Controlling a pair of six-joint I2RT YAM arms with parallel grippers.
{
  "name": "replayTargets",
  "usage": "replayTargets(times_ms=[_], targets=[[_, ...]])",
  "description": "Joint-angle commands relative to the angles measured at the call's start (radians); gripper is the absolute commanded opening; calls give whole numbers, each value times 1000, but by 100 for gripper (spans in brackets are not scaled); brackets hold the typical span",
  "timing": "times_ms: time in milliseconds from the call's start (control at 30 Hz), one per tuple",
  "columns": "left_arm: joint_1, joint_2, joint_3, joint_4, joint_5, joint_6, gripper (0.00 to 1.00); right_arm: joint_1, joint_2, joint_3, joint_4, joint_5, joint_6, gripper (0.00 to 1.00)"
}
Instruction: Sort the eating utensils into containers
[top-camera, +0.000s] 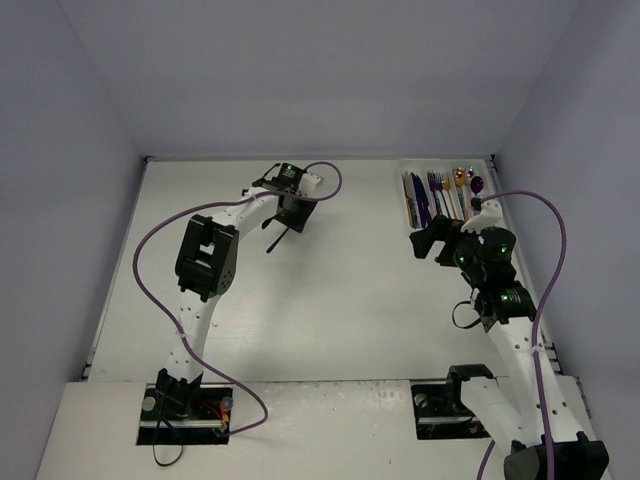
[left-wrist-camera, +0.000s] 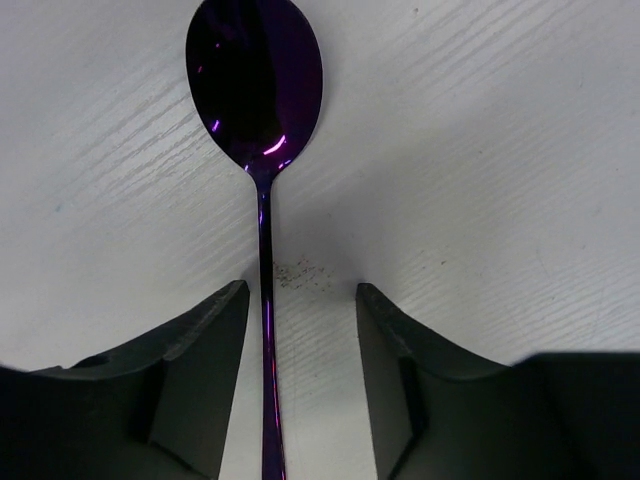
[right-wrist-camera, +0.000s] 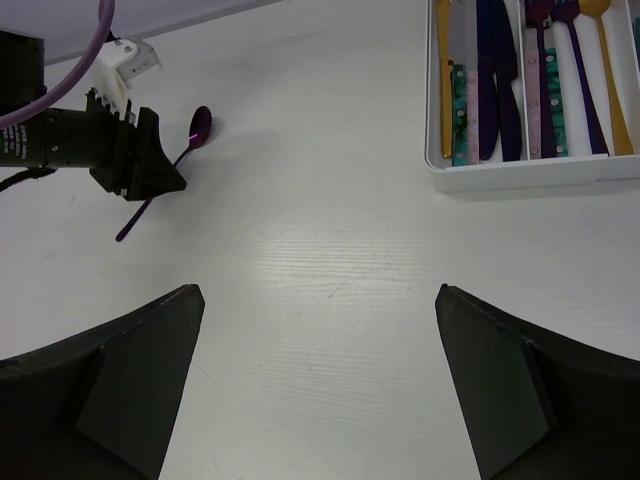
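Bottom of the frame: left hand (left-wrist-camera: 300, 296) is partly closed, straddling the thin handle of the purple spoon (left-wrist-camera: 263, 230), not gripping. It lies flat on the surface (left-wrist-camera: 480, 150), bowl at the top. Looks light, stiff and slick, so I'd pinch mid-handle.

You're looking at a robotics lab cell: plain pale walls (top-camera: 300, 70) box in a white table (top-camera: 330, 300) carrying bolted, cabled arms (top-camera: 205, 262).
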Motion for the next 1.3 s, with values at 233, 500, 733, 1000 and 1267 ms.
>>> replayTargets(times_ms=[233, 500, 733, 1000, 1267], targets=[[5, 56, 55, -9, 4, -37, 0, 30, 27, 3, 76, -33, -33, 100], [-2, -69, 30, 15, 47, -319, 0, 182, 75, 12, 187, -52, 18, 100], [-3, -282, -132, 223, 110, -696, 0, 397, 190, -2, 407, 16, 116, 100], [-27, -535, -344, 465, 130, -977, 0, 561, 366, 81, 531, 79, 153, 100], [-74, -692, -442, 534, 55, -1010, 0, 590, 466, 142, 581, 104, 167, 93]])
